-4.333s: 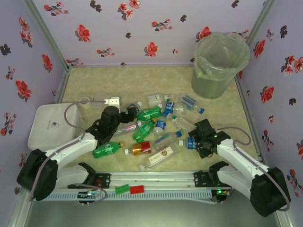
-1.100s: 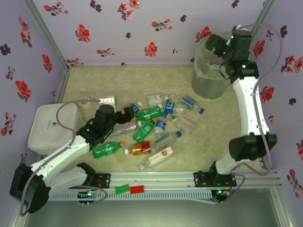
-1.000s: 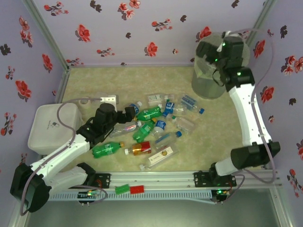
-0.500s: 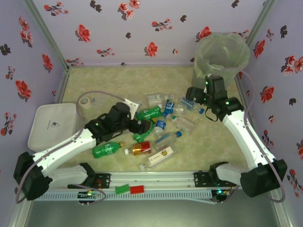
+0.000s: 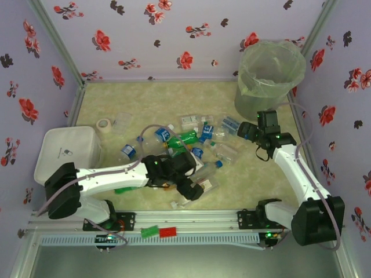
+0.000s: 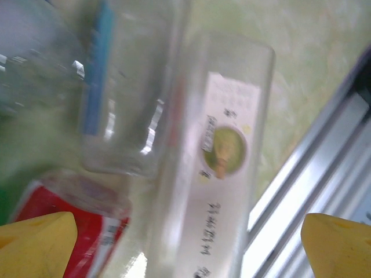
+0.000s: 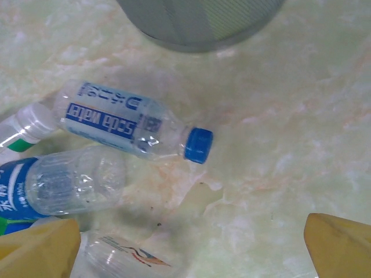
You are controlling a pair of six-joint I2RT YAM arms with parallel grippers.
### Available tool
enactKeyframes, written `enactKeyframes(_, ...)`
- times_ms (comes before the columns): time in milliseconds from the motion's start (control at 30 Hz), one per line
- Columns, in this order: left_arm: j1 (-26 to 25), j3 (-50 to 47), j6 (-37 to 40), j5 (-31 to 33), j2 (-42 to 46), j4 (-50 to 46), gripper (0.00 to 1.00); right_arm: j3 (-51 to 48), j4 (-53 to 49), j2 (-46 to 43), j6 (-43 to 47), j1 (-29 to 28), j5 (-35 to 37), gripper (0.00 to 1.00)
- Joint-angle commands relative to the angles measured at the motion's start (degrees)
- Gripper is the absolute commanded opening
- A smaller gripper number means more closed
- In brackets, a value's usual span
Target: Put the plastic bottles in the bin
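**Both my jaws stand open**

My left gripper (image 6: 185,243), fingers spread, hovers over a white-labelled bottle (image 6: 226,156) beside the front rail (image 6: 313,174). My right gripper (image 7: 191,249), likewise spread, faces a blue-capped bottle (image 7: 133,124) near the bin (image 5: 269,75) at back right; I cannot tell its contents. Bare table (image 5: 145,101) lies behind the plastic bottles (image 5: 184,138).

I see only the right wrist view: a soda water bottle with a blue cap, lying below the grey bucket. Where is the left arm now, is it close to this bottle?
Observer: No. The top view shows the left gripper near the front rail, well apart from your soda water bottle.
Operator: Does it hold something?
Observer: Not yet. Its wrist view shows open fingers on either side of a clear bottle with a white label.
Operator: Is the bin lined?
Observer: Yes, from above a clear bag folds over the rim of the bin.
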State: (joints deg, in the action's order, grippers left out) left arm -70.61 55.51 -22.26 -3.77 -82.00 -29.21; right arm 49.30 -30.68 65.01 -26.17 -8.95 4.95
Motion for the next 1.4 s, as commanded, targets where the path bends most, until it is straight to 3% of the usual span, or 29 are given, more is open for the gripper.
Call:
enactKeyframes(0,-1.10,1.41,0.43,-4.67,-1.46,-3.00,0.97,-1.95,2.92,-1.70,-1.48,0.34,-2.51,1.00)
enactKeyframes(233,-2.16,1.72,0.45,-4.35,-6.07,-3.85,0.89,-3.60,6.32,-3.84,-2.24,0.30,-4.62,1.00)
enactKeyframes(500,-2.43,2.69,0.54,3.34,-10.78,-4.10,0.82,-2.62,5.84,-3.45,-2.18,0.32,-5.39,1.00)
enactKeyframes(733,-2.40,3.29,1.43,4.21,-12.93,-4.69,0.74,-2.63,5.62,-3.44,-2.21,0.33,-4.73,1.00)
enactKeyframes(1033,-2.94,2.85,1.95,8.80,-10.34,-5.58,0.70,-2.80,5.89,-3.18,-2.96,0.29,-2.94,1.00)
enactKeyframes(1367,-6.16,3.91,2.66,8.63,-10.85,-6.21,0.74,-2.94,6.25,-2.45,-3.35,0.26,-3.28,1.00)
